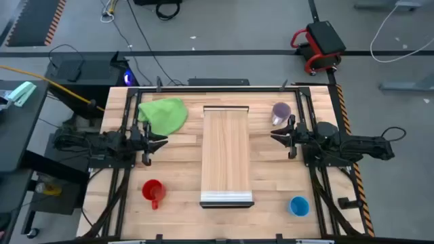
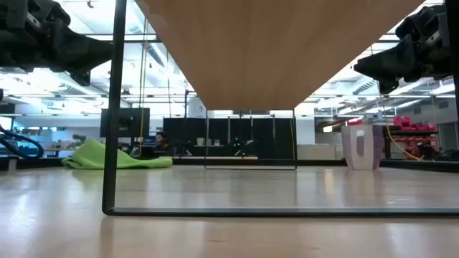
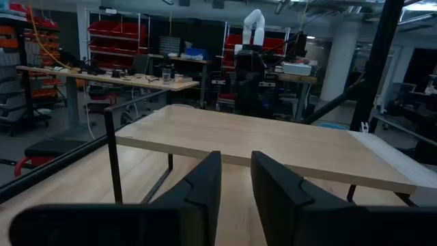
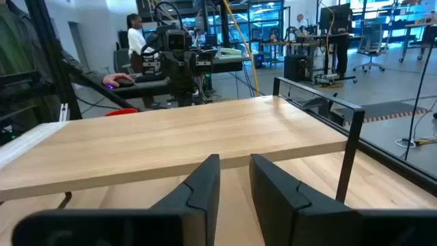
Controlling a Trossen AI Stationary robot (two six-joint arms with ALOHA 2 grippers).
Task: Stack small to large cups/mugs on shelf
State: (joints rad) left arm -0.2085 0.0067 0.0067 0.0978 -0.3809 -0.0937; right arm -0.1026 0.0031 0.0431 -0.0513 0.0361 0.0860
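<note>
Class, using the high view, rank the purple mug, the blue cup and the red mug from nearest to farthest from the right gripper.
Measured from the right gripper, at the shelf's right side:
1. Purple mug: just beyond the gripper, at the table's far right.
2. Blue cup: near right corner, same side of the shelf.
3. Red mug: across the shelf, near left.
</note>
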